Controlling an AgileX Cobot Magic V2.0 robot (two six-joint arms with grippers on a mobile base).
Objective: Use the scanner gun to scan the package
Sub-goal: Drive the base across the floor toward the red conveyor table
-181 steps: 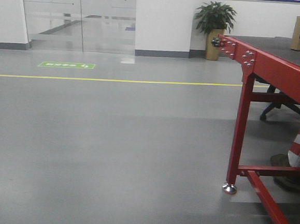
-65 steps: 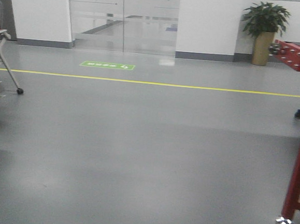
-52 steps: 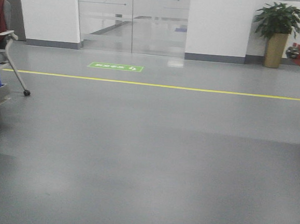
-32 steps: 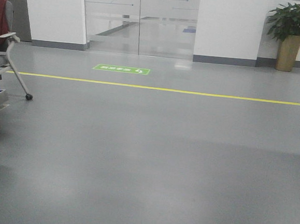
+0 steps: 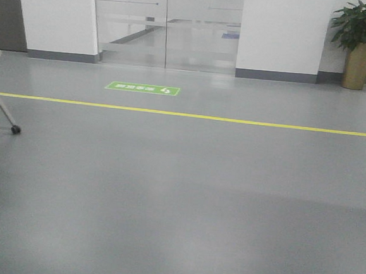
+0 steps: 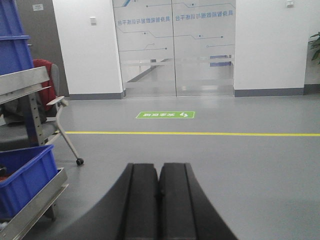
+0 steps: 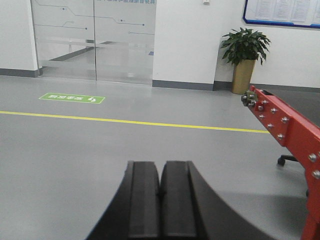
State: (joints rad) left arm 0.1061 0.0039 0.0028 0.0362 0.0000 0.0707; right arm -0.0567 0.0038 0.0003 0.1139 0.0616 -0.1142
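Across all three views, package and scanner gun nowhere visible; in view are things like grey floor (image 5: 178,194), yellow line (image 5: 203,118), red table frame (image 7: 290,125) at right edge. Jaws pressed together, holding nothing: left gripper (image 6: 159,195), right gripper (image 7: 160,195). Judged task unstarted: finding, grasping scanner, scanning all left.

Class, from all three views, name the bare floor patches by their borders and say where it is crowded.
Bare floor lies in front of the yellow line, and between that line and the glass doors, except the green floor sign. Crowded: left, by the blue bin, metal rack and chair; right, by the red frame.
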